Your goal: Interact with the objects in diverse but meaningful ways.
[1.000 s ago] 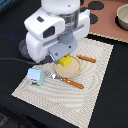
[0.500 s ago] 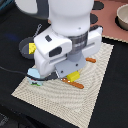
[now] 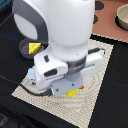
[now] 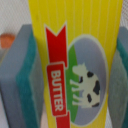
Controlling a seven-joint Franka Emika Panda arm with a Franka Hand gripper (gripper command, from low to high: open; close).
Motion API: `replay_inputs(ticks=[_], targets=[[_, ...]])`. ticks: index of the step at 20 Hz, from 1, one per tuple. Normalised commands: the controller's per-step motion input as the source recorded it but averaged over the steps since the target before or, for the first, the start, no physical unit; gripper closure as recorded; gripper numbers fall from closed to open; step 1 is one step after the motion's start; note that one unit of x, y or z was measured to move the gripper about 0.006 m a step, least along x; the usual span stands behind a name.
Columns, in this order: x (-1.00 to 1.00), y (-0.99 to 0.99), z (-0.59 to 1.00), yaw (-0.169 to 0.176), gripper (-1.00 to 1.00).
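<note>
butter box clamped between fingers, off the mat; placing it is left.

A pale woven placemat lies on a dark table, near a tan bowl.

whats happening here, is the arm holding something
Yes. The single robot arm fills most of the exterior view, and its gripper has a yellow butter box between the jaws; the wrist view shows the box squeezed by grey pads on both sides. It hangs over a striped placemat. A cheese wedge sits in a dark pan behind the arm.
</note>
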Motion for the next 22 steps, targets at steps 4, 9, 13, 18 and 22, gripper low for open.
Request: replay_inputs(ticks=[4, 9, 13, 18, 22], targets=[[-0.62, -0.20, -0.48, 0.002, 1.00], [-0.30, 0.01, -0.14, 0.022, -1.00], [0.29, 0.39, 0.82, -0.006, -1.00], [0.09, 0.34, 0.91, -0.013, -1.00], [-0.28, 0.31, 0.62, 0.008, -1.00]])
